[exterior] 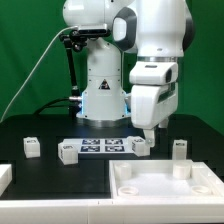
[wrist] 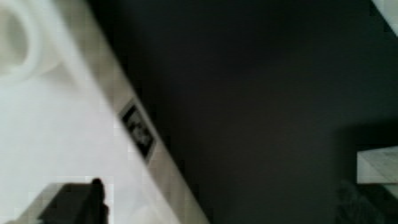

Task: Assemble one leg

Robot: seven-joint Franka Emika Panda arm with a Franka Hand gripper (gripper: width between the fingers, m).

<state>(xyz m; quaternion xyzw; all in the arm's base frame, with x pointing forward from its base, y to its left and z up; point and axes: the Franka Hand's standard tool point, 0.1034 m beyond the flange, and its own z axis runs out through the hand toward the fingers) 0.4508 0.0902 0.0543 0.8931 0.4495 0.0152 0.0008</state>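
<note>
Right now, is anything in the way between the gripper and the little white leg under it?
Nothing I can see. In the exterior view the gripper hangs just above the leg, which sits beside the marker board, at its end on the exterior view's right.

no legible text, marker board patterns only

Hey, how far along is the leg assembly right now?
Nothing looks done: loose legs lie on the table. In hand: the open gripper hangs low by one leg, holding nothing. Left: grasping it and fitting it to the panel.
</note>
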